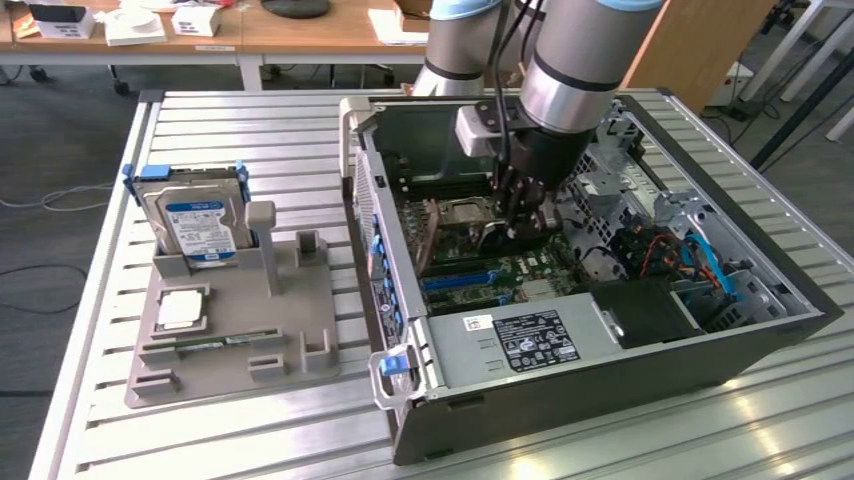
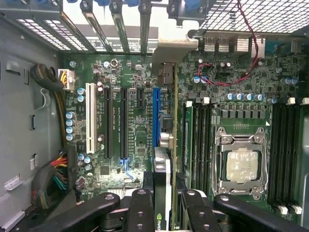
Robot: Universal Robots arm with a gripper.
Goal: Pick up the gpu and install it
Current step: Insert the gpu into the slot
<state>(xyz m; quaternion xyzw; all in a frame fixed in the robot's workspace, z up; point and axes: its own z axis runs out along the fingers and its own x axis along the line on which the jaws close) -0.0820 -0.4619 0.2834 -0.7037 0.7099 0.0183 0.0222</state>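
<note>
— What's the tool (image 2: 164,212) doing?
— It's clamped on the gpu (image 2: 163,166), a finger on each face. The card hangs edge-on inside the case, just above the blue slot (image 2: 156,113).
— Lined up?
— Nearly, I think. It seems slightly to the processor socket (image 2: 240,162) side of that slot. I'd centre the card's edge over the slot, parallel and upright, no tilt.

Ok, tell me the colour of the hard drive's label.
Blue and white label, best in the exterior view.
</note>
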